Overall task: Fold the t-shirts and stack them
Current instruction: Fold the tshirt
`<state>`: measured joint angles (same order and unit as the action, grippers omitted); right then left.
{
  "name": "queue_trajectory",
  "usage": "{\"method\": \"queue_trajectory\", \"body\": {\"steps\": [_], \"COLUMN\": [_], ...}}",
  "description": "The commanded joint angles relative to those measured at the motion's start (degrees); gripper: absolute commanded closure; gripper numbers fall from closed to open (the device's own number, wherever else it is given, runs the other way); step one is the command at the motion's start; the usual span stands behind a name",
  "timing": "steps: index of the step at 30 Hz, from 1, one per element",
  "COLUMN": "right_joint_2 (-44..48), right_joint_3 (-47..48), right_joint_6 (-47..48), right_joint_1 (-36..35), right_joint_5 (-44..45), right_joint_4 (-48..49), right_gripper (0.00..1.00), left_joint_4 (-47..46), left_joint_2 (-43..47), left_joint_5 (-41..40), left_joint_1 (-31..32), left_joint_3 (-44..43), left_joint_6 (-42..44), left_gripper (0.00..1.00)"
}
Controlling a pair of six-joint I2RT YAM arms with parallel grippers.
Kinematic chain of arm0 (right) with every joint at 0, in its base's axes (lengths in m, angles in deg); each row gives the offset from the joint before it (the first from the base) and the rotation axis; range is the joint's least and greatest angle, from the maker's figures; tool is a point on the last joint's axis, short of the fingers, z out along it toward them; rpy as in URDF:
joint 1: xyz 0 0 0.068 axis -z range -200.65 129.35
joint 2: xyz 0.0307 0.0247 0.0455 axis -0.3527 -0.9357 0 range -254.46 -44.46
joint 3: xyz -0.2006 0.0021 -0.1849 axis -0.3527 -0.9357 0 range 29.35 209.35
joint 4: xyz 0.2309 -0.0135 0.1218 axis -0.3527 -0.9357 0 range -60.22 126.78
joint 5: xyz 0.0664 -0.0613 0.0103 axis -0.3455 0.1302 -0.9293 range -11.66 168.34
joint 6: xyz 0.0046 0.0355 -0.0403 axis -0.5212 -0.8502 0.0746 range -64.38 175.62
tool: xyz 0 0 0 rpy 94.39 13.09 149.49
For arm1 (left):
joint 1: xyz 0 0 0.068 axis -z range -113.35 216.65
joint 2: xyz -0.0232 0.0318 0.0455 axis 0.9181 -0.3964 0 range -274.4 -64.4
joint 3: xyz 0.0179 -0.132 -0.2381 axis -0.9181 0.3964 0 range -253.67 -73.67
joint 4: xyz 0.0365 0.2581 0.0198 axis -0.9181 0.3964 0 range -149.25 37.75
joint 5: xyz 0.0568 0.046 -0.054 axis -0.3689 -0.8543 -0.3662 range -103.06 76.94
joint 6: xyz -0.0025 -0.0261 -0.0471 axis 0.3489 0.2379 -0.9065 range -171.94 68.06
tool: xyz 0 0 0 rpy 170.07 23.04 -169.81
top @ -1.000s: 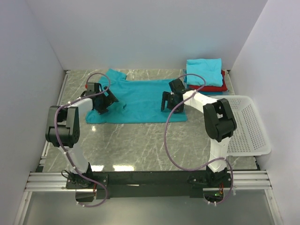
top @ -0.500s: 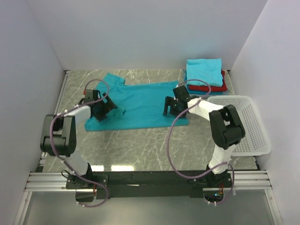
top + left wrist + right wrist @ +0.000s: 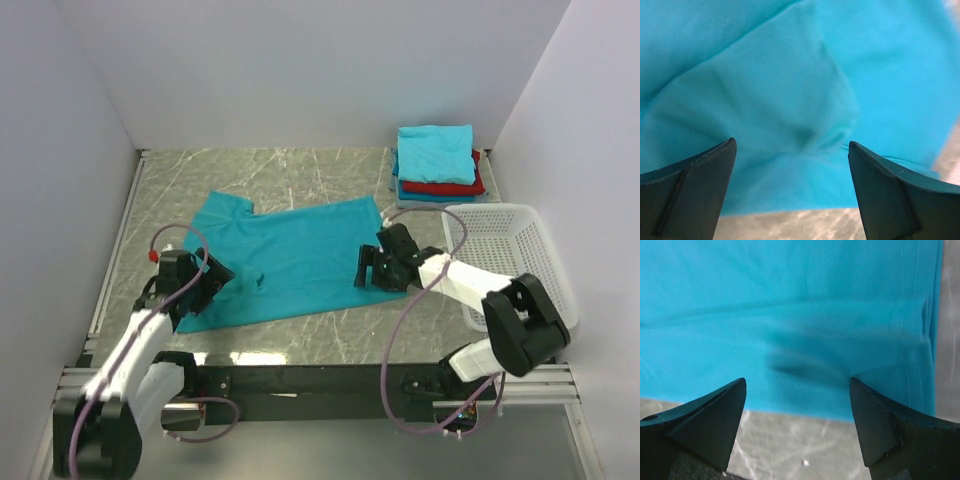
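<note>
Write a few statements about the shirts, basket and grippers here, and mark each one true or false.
1. A teal t-shirt lies spread out on the table. True.
2. The folded stack has a red shirt on top. False: a teal shirt is on top, with red showing beneath it.
3. The white basket holds a shirt. False: no shirt shows in it.
4. The left gripper and right gripper both have their fingers apart over teal cloth. True.
</note>
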<state>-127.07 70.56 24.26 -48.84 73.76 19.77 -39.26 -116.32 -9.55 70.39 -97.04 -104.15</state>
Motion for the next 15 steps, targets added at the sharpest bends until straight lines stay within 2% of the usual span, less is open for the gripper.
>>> {"method": "queue_trajectory", "body": {"steps": [1,5,7,11,15], "right_joint_2": [4.99,10.87,12.73,17.74,22.92], "right_joint_3": [-2.8,-0.27,3.76,10.46,13.8], "right_joint_6": [-2.48,-1.7,-1.08,-0.2,-0.81], "right_joint_1": [-1.34,-1.61,-1.61,-1.61,-1.44], "right_joint_5": [1.94,6.14,9.22,14.59,22.57], "right_joint_4": [-3.02,-5.39,-7.06,-7.33,-4.7], "right_gripper": [0.1,0.09,0.09,0.06,0.0], "left_joint_4": [3.65,8.03,8.84,6.65,1.3], "left_joint_2": [10.94,20.17,21.33,20.37,14.77], "left_joint_5": [-0.96,-3.33,-7.01,-10.62,-14.31], "left_joint_1": [0.47,0.47,0.47,0.47,0.47], "left_joint_3": [1.75,-1.05,-5.42,-14.23,-20.73], "left_joint_6": [-3.95,-4.75,-3.52,-0.8,0.08], "left_gripper": [0.01,0.01,0.01,0.01,0.01]}}
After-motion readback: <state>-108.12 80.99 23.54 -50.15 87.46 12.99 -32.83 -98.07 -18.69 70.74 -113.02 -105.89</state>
